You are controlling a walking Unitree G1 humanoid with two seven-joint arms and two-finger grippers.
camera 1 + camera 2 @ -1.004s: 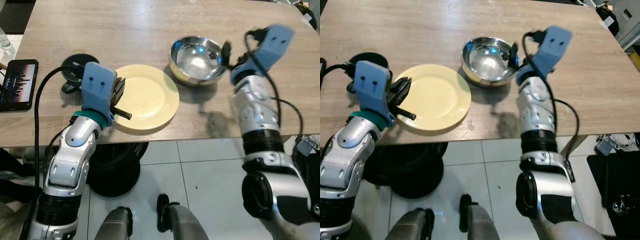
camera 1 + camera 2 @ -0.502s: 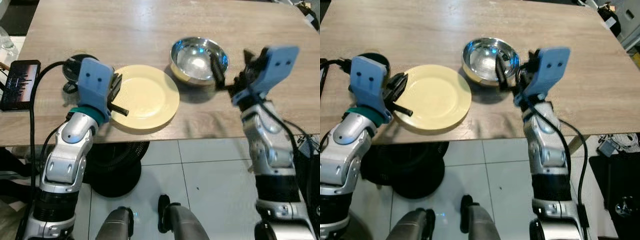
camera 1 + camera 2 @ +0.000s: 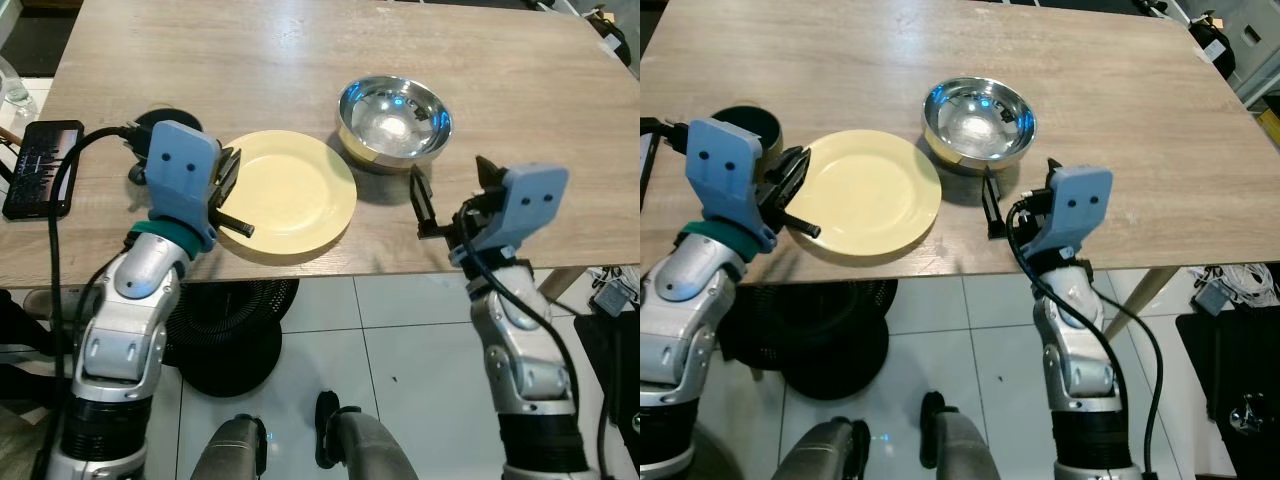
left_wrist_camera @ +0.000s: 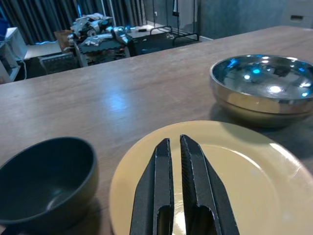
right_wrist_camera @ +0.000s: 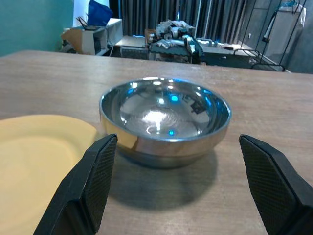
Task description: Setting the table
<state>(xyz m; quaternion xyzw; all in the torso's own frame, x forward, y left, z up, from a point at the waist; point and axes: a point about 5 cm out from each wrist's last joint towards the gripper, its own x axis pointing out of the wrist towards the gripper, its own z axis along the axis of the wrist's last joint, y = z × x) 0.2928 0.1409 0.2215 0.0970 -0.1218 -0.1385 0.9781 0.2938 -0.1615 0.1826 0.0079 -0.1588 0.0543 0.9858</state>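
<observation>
- A shiny steel bowl (image 3: 394, 118) is seen toward the table's (image 3: 300, 50) middle; it is judged light, stiff and slippery, best pinched at the rim.
- A pale yellow plate (image 3: 290, 195) lies by the near edge, just beside the bowl.
- The right gripper (image 5: 176, 181) is spread wide, empty, facing the bowl.
- The left gripper (image 4: 175, 171) is nearly closed over the plate's rim, holding nothing.
- A dark mug (image 4: 41, 181) sits beside the plate.

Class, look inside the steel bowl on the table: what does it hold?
The steel bowl holds nothing; its polished inside shows only reflections of lights. The wooden table right beneath its base is covered by the bowl and cannot be seen.
</observation>
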